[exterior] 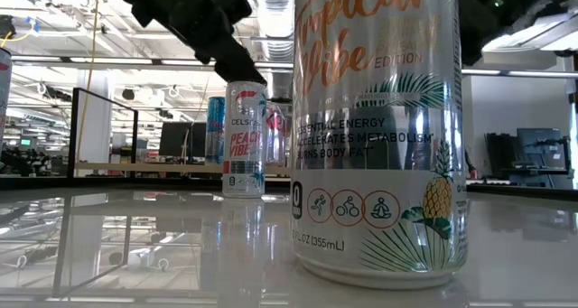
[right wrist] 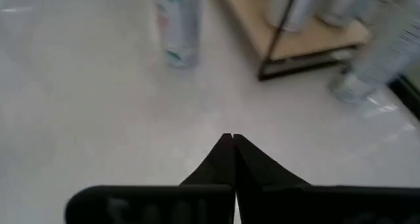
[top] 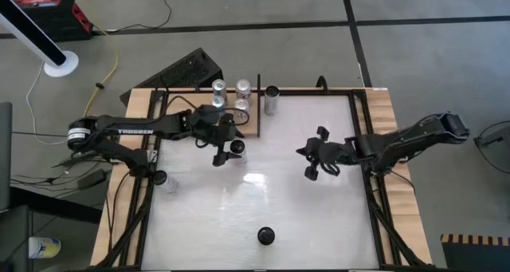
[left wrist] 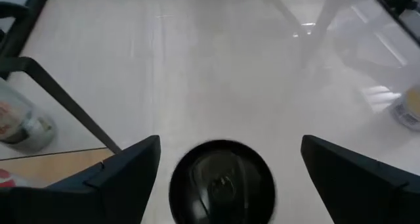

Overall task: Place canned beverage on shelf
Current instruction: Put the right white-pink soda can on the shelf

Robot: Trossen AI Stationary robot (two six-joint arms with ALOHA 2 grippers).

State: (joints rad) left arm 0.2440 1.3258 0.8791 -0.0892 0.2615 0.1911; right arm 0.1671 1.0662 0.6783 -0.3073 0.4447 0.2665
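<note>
A can with a black top (top: 238, 147) (left wrist: 222, 181) stands upright on the white table just in front of the shelf (top: 252, 120); the low view shows its "Peach Vibe" label (exterior: 245, 138). My left gripper (top: 229, 147) (left wrist: 230, 140) is open. One finger stands on each side of the can's top, with a gap showing on both sides. The shelf is a wood board edged by black bars at the far left, and several cans stand on it (top: 229, 96). My right gripper (top: 303, 153) (right wrist: 231, 145) hangs shut over the table's middle right, holding nothing.
One more can (top: 272, 100) stands on the white table just right of the shelf. Another (top: 266, 237) (exterior: 379, 136) stands near the front edge, filling the low view. Black bars (top: 362, 144) run along the table's sides.
</note>
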